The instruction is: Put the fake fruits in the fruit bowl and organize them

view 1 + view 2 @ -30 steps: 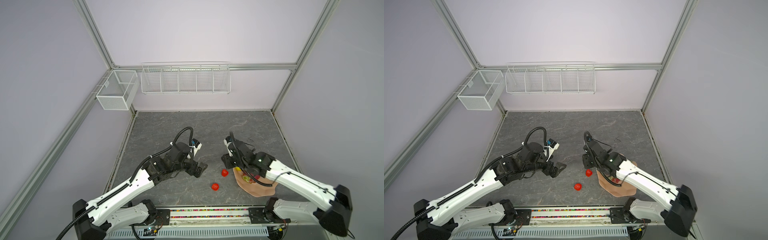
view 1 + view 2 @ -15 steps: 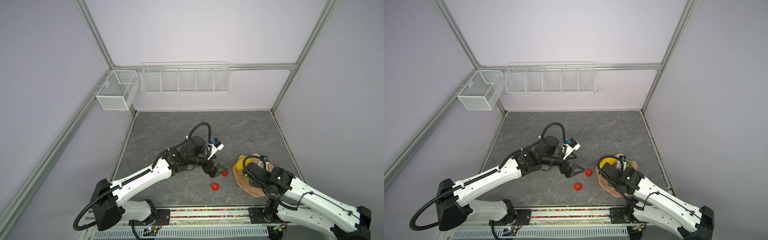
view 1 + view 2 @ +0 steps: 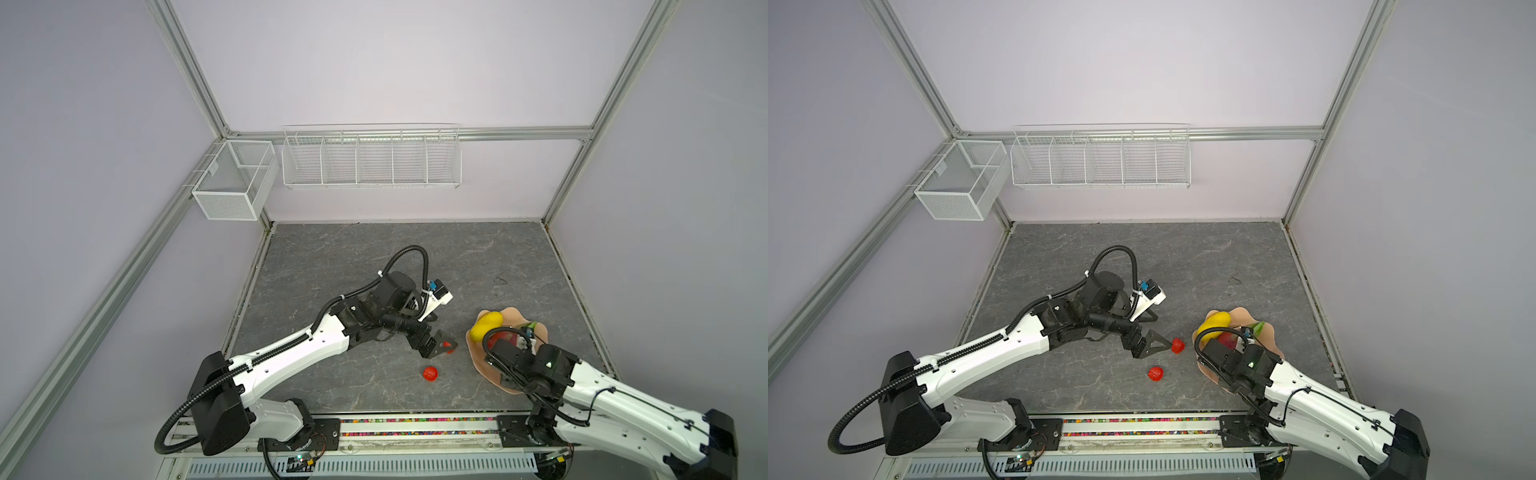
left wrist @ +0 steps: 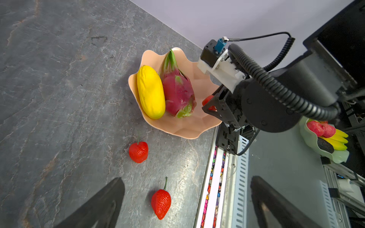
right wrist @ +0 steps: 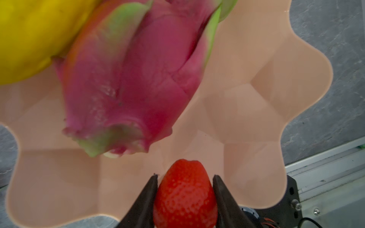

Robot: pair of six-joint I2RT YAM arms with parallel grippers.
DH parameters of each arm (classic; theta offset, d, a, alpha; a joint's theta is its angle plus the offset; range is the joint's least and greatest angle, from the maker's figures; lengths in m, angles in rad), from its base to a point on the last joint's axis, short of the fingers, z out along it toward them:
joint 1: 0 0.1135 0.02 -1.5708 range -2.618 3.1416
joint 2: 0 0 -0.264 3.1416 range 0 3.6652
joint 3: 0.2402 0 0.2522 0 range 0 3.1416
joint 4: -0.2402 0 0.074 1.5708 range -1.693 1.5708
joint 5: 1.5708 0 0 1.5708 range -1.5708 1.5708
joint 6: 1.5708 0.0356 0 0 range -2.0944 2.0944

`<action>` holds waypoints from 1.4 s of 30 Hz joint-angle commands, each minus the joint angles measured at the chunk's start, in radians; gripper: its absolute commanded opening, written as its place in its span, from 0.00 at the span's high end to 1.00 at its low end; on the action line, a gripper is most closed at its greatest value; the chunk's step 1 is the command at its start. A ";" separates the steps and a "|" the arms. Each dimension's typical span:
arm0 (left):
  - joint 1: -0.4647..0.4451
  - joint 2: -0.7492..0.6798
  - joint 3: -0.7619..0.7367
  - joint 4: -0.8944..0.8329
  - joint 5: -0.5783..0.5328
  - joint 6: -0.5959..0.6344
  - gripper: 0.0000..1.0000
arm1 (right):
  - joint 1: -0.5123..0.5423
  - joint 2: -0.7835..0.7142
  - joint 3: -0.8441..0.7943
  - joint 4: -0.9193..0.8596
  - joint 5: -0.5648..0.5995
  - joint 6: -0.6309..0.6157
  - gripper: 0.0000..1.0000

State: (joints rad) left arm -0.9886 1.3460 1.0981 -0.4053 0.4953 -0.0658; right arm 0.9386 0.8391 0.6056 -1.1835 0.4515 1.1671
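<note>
**Fruit bowl stock: three in or over the bowl, two on the worktop**

1. Worktop [image 3: 374, 257]. Grey, stone-patterned, and carries everything listed.
2. Bowl [image 4: 189, 122]. Peach with a scalloped rim, it sits by the front edge near the right corner. It is probably thin plastic and light, so it is likely to slide if nudged.
3. Dragon fruit [image 4: 178, 92]. It lies in the bowl, touching the yellow fruit.
4. Yellow fruit [image 4: 151, 91]. It lies in the bowl against the wall that faces the worktop's middle.
5. Held berry [image 5: 185, 195]. The right gripper [image 5: 185, 175] is clamped on its flanks, low over the bowl's near side beside the dragon fruit. Whether it touches the bowl floor cannot be told.
6. Loose berries. One [image 4: 138, 151] lies on the worktop just beside the bowl. The other [image 4: 161, 203] is nearer the front edge.
7. Left gripper [image 4: 186, 178]. The jaws are spread wide and empty, well above the worktop, with both loose berries ahead of them.

Handling, as a judgement: the berries look light, rigid and glossy, and they taper to a point. They would best be pinched across the broad shoulder, not the tip or the thin stem, because a tip grip would likely squirt them out. Release should be low, or they may roll.
</note>
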 commanded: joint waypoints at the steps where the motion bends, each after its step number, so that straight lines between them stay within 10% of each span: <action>1: -0.017 0.016 0.035 -0.047 0.012 0.037 0.01 | 0.007 0.021 -0.012 0.052 -0.033 -0.002 0.53; 19: -0.030 -0.012 0.045 -0.116 -0.065 0.055 0.01 | 0.027 -0.006 0.043 0.079 0.026 -0.096 0.45; 28: -0.025 -0.179 -0.014 -0.249 -0.320 0.030 0.01 | 0.151 0.425 0.371 0.312 0.114 -0.361 0.33; 42: -0.020 -0.493 -0.038 -0.385 -0.438 -0.074 0.01 | 0.133 0.850 0.484 0.423 0.007 -0.181 0.37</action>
State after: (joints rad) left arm -1.0103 0.8833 1.0454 -0.7238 0.1020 -0.1165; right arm 1.0767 1.6520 1.0660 -0.7677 0.4942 0.9173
